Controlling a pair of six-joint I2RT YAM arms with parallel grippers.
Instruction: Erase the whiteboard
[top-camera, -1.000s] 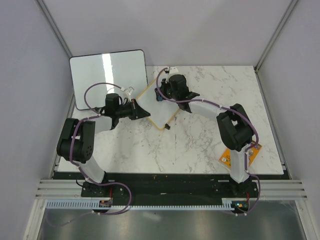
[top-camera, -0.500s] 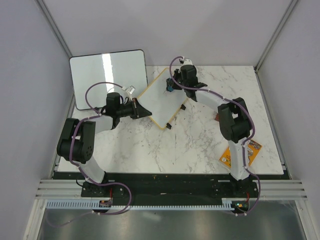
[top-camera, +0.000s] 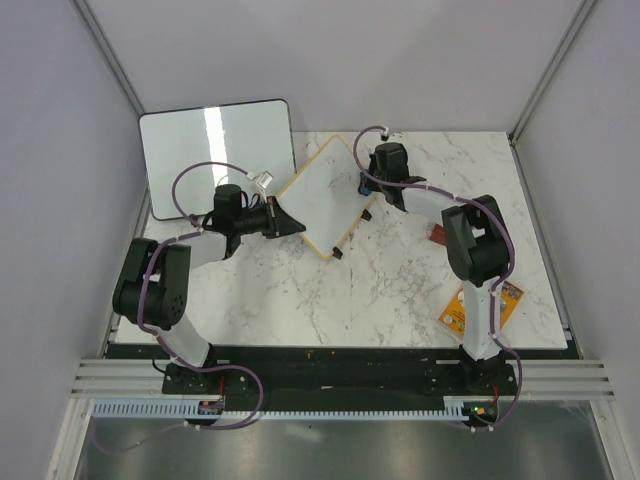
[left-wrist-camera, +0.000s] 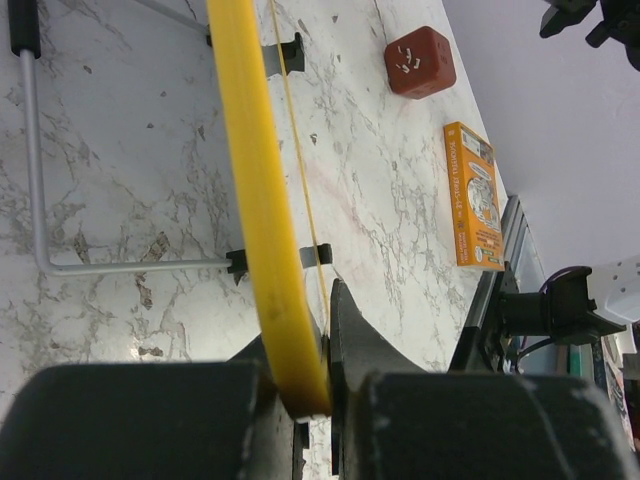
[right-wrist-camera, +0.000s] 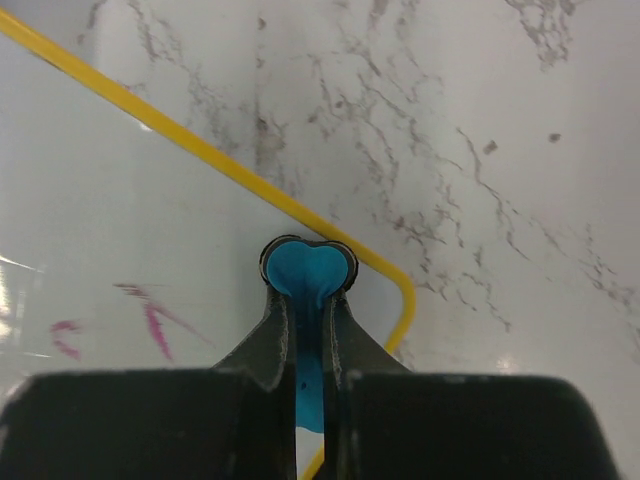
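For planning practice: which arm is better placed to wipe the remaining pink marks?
Right: the right gripper holds the blue eraser over the whiteboard near the pink marks; the left gripper clamps its frame.

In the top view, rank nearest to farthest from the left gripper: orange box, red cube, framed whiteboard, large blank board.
1. Framed whiteboard, held by left gripper.
2. Large blank board, back left.
3. Red cube, right.
4. Orange box, near right.

One overhead, two wrist close-ups.
Top view looks down from 6 o'clock; both wrist views hug the whiteboard (top-camera: 322, 195), seen in all three.
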